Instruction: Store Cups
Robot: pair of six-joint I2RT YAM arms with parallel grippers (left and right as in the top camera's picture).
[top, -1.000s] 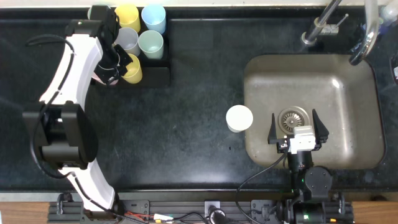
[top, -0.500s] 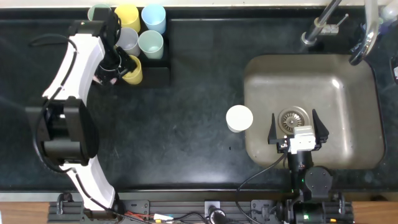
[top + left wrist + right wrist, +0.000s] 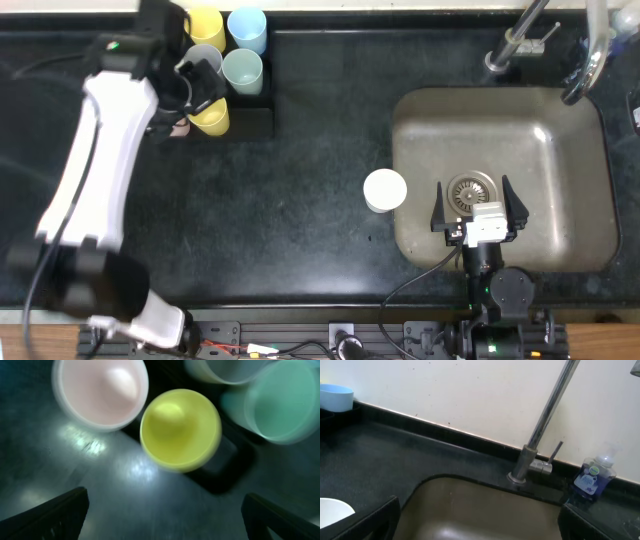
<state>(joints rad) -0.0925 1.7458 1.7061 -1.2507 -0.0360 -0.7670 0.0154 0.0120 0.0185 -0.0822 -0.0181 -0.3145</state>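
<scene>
The left arm has lifted off the round yellow plastic cup (image 3: 180, 427), which stands in the black rack (image 3: 230, 467) at the counter's far-left corner, so its open, empty left pincer (image 3: 165, 492) should rise straight, clear of the neighbouring cups, before fetching the round white cup (image 3: 385, 189) beside the steel sink (image 3: 400, 150).

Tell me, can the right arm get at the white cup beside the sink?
Probably yes. The white cup stands alone on the counter beside the sink, near the right gripper, whose fingers are open; nothing lies between them.
</scene>
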